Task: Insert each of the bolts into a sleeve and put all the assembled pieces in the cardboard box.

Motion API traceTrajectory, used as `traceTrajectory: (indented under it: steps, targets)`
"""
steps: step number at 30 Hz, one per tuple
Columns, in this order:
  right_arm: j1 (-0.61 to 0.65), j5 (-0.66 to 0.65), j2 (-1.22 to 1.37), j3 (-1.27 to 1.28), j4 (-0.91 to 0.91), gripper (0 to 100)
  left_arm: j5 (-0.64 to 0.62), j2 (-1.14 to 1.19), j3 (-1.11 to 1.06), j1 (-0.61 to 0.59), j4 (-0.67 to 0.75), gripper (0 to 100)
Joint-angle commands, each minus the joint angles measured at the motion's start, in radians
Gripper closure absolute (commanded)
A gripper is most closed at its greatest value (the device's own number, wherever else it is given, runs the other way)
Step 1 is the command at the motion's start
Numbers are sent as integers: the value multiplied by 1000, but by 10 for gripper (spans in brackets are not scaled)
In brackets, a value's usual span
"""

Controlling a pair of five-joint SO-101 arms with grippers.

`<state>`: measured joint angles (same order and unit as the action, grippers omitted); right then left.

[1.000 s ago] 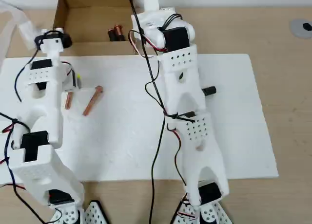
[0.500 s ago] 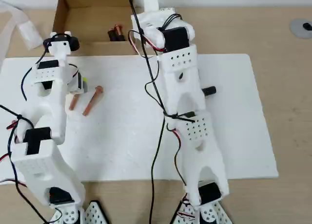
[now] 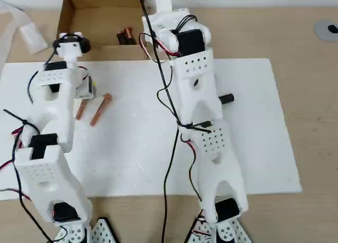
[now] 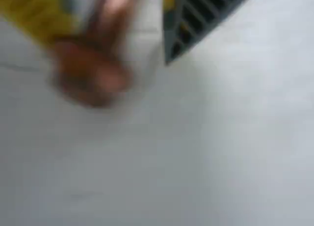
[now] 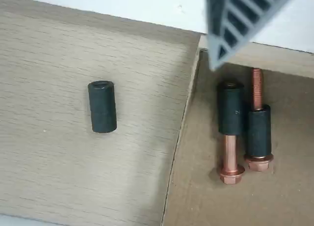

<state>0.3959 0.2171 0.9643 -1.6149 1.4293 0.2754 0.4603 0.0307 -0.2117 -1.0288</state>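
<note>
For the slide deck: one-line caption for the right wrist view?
Two sleeved bolts lie side by side in the cardboard box; one loose sleeve lies on the wooden table outside it.

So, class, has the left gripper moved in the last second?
Yes. In the high view the left gripper has shifted towards the picture's right, farther from the near left corner of the cardboard box.

Four bolts (image 3: 100, 110) (image 3: 79, 111) (image 5: 229, 152) (image 5: 256, 88), four sleeves (image 5: 102, 107) (image 5: 230, 108) (image 5: 258, 130) (image 3: 227, 99)

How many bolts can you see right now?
4. One loose bolt on the white board; one in the left gripper; two sleeved bolts in the cardboard box. More may be hidden.
</note>
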Motion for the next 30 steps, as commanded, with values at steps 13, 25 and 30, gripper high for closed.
traceTrajectory:
  steps: [13, 25, 30]
  targets:
    - [-1, 8, -67, -53, 327, 638, -3, 53, 298, -34, -310, 991]
    - [-85, -41, -189, 305, 362, 638, -9, -318, 356, -68, -520, 990]
    - [-88, -61, -467, 730, 359, 638, -9, -619, 147, -137, -470, 990]
